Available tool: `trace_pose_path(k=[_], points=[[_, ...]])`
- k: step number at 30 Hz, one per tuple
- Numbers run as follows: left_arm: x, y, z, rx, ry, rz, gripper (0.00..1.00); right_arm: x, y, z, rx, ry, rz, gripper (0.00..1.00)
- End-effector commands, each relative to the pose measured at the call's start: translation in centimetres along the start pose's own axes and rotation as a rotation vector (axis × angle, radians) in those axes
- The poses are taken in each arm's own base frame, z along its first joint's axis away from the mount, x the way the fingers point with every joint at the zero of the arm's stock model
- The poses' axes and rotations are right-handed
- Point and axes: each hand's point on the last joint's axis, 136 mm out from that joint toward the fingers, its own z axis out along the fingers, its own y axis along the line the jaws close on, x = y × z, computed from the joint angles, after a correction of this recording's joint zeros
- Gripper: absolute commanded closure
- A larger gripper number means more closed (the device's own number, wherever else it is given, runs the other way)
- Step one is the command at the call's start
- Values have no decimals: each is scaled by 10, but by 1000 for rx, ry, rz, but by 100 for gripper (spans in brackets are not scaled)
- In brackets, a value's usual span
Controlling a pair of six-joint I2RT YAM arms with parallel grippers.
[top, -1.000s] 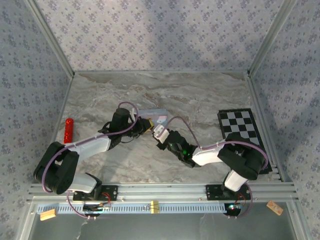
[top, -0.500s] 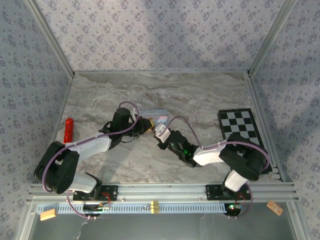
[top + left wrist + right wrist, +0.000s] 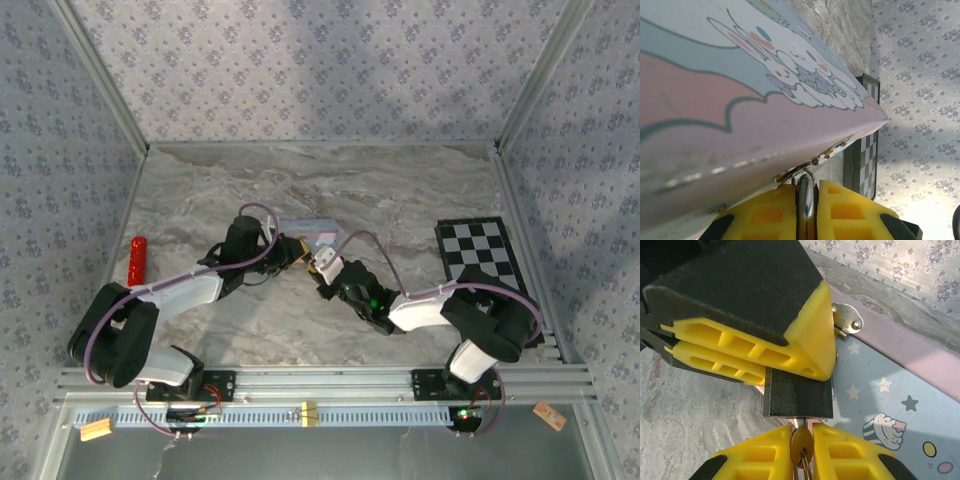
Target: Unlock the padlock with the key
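The padlock (image 3: 797,392) looked like matt, dark metal; the key (image 3: 801,446) below it was shiny brass; the tin (image 3: 890,390) beside it was smooth and printed.

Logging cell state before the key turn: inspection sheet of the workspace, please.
Surface: marbled table, flat.
Job's things: padlock beside the cartoon tin; key meets its underside, depth hidden.
Clutter: red cylinder, checkerboard mat, tan blocks at the near corners.
Grippers: left gripper, jaws shut on the padlock; right gripper, jaws shut on the key.
Cables: purple cables loop over both wrists.
Surroundings: patterned walls, aluminium frame.
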Motion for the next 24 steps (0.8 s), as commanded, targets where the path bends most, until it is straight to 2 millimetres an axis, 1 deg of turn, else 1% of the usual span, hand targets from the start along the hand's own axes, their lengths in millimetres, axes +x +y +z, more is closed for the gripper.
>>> trace_pose_path(k=[1, 8, 12, 18, 22, 24], points=[[-3, -36, -1, 104, 11, 89, 100, -8, -13, -4, 30, -31, 68, 84], [-2, -33, -1, 96, 10, 92, 100, -5, -10, -2, -17, -8, 138, 85], [-2, -32, 0, 93, 9, 93, 100, -1, -13, -4, -27, -2, 185, 85], [-2, -31, 0, 91, 9, 94, 100, -4, -16, -6, -78, -4, 290, 86], [-2, -28, 1, 84, 8, 93, 100, -4, -13, -7, -124, 7, 359, 90], [-2, -27, 2, 82, 8, 95, 100, -3, -10, -7, -146, 21, 381, 90]])
